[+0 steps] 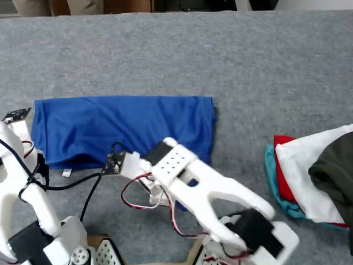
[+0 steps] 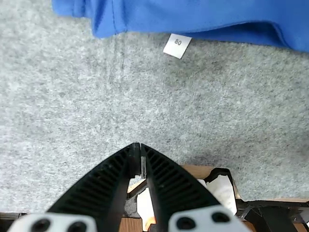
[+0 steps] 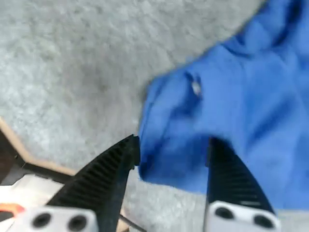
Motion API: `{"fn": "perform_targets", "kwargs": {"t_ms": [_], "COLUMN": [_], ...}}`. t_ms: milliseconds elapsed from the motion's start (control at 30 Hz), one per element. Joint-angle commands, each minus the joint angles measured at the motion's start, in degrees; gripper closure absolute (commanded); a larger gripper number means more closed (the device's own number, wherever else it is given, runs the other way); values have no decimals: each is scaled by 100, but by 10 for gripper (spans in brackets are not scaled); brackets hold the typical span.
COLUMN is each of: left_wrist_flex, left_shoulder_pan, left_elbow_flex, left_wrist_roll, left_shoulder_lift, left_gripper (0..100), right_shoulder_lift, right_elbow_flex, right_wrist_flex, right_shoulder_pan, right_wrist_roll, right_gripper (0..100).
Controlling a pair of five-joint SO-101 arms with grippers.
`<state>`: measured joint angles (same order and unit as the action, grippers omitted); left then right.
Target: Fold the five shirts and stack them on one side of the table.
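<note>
Left arm (image 1: 25, 187), jaws closed tight, right arm (image 1: 209, 185), jaws part open

You have a grey, felt-like cover (image 1: 265, 61) spread under everything. In the high view it runs from the near side up to the far edge and out to both sides. Up close, in both wrist views, its nap looks mottled, with lighter and darker patches. Along your near side, a tan board (image 2: 195, 170) meets the cover's edge. Beyond the far edge you can see a dark strip (image 1: 193, 4).
</note>
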<state>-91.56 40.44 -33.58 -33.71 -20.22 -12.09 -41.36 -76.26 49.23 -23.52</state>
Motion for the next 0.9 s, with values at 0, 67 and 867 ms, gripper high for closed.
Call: {"fn": "perform_targets", "kwargs": {"t_ms": [0,67,867], "left_wrist_flex": [220,378,422], "left_shoulder_pan": [-9,-9,-9], "left_elbow_flex": [79,79,44], "left_wrist_roll": [-18,-18,-18], "left_shoulder_lift": [-207,-207,-198], "left_gripper": [980,980,980], "right_shoulder_lift": [-963,-1174,-716], "right_elbow_flex": [418,356,-1138], "right_wrist_flex": [-598,-642,914], "right_shoulder_pan": [-119,-119,66], "right_wrist_roll": [44,44,352], "right_gripper": [771,782,782]}}
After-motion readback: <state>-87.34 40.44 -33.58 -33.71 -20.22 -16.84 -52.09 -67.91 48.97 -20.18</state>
